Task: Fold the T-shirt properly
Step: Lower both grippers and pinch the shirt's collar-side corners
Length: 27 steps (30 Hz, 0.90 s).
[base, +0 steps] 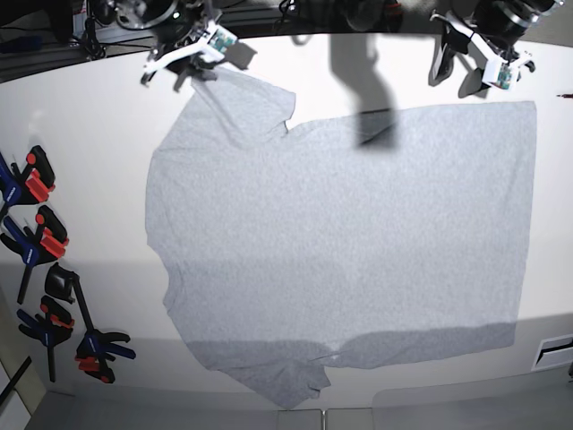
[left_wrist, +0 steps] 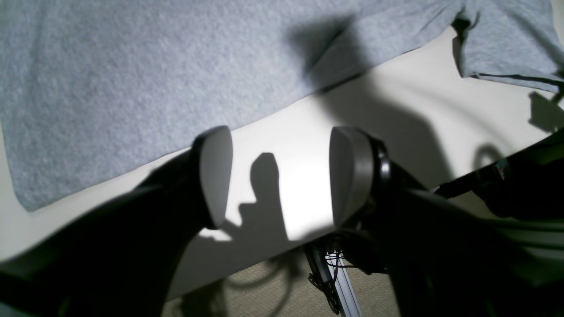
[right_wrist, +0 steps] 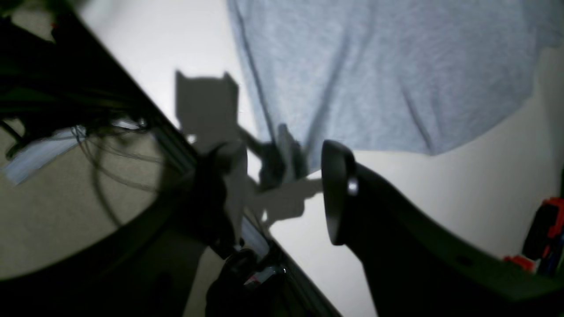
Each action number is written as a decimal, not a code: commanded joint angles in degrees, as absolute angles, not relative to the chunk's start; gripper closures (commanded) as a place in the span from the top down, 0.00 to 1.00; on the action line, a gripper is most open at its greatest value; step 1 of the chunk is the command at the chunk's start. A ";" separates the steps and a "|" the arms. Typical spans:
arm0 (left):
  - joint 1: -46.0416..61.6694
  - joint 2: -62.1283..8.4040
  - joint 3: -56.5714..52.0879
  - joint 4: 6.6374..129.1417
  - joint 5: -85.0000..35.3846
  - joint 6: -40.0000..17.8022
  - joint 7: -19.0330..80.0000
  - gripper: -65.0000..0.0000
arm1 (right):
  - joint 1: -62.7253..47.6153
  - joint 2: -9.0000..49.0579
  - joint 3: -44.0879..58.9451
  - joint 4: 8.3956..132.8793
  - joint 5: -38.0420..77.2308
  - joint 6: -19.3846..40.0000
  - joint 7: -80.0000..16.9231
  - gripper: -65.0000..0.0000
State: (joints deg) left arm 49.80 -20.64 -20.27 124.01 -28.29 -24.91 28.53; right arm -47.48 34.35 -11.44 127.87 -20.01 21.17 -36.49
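The white table is lying under my cameras, with spring clamps resting along one edge. The grey T-shirt is spreading flat across the middle, plain side up. My left gripper is hovering over bare table just beside the shirt's edge, its pads wide apart and holding nothing. My right gripper is hanging near a sleeve corner, jaws parted, gripping nothing as far as I am seeing.
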 commanded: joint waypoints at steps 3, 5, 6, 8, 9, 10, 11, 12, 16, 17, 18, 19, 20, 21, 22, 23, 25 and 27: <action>50.28 -20.99 -20.53 124.90 -28.97 -25.12 27.20 0.49 | -45.71 34.92 -12.69 124.84 -23.27 20.21 -35.94 0.40; 50.28 -20.99 -20.53 124.90 -28.97 -25.12 27.22 0.49 | -44.40 34.92 -13.63 121.95 -25.47 19.00 -35.81 0.40; 50.30 -20.99 -20.53 124.90 -28.97 -25.15 27.22 0.49 | -43.75 34.92 -14.09 120.55 -26.26 17.50 -35.81 0.40; 50.28 -20.97 -20.53 124.90 -28.99 -25.15 27.22 0.49 | -42.72 34.92 -14.83 118.15 -27.68 14.68 -35.48 0.40; 50.28 -20.97 -20.53 124.90 -28.97 -25.12 27.20 0.49 | -42.33 34.92 -15.09 117.23 -27.73 14.44 -35.07 0.40; 50.28 -20.97 -20.53 124.90 -28.97 -25.12 27.20 0.49 | -42.00 34.92 -15.20 116.53 -27.40 14.52 -34.48 0.40; 50.28 -20.97 -20.53 124.90 -28.97 -25.12 27.18 0.49 | -41.80 34.92 -15.44 115.96 -26.57 14.57 -33.95 0.40; 50.28 -20.97 -20.53 124.90 -28.97 -25.12 27.20 0.49 | -41.74 34.92 -15.73 115.55 -26.37 14.61 -33.52 0.40; 50.28 -20.97 -20.53 124.90 -28.97 -25.12 27.20 0.49 | -41.76 34.92 -18.76 115.22 -26.41 15.73 -33.50 0.40; 50.28 -20.97 -20.53 124.90 -28.97 -25.15 27.20 0.49 | -41.76 34.92 -19.81 115.22 -26.48 16.12 -33.52 0.40; 50.28 -20.97 -20.53 124.90 -28.97 -25.12 27.20 0.49 | -41.74 34.92 -20.88 115.22 -26.81 16.12 -33.52 0.40; 50.28 -20.97 -20.53 124.90 -28.97 -25.15 27.22 0.49 | -41.74 34.92 -21.89 115.22 -27.33 16.10 -33.52 0.40; 50.30 -20.97 -20.53 124.90 -28.97 -25.12 27.22 0.49 | -41.58 34.92 -22.81 115.22 -27.86 16.10 -33.50 0.40; 50.28 -20.97 -20.53 124.90 -28.97 -25.12 27.20 0.49 | -41.36 34.92 -23.51 115.11 -28.49 16.01 -33.56 0.40; 50.28 -20.97 -20.53 124.90 -28.97 -25.12 27.20 0.49 | -40.77 34.92 -23.97 114.93 -28.53 15.99 -34.02 0.40; 50.28 -20.97 -20.53 124.90 -28.97 -25.12 27.20 0.49 | -40.07 34.92 -24.10 114.69 -28.47 15.90 -34.50 0.40; 50.28 -20.97 -20.53 124.90 -28.97 -25.12 27.20 0.49 | -38.52 34.92 -24.05 114.04 -28.34 15.84 -35.48 0.40; 50.28 -20.97 -20.53 124.90 -28.97 -25.12 27.22 0.49 | -37.01 34.94 -24.01 113.01 -28.27 15.84 -36.10 0.40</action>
State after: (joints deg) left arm 49.80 -20.64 -20.27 124.01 -28.29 -24.91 28.51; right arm -36.82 34.28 -24.23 113.01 -28.27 15.59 -34.76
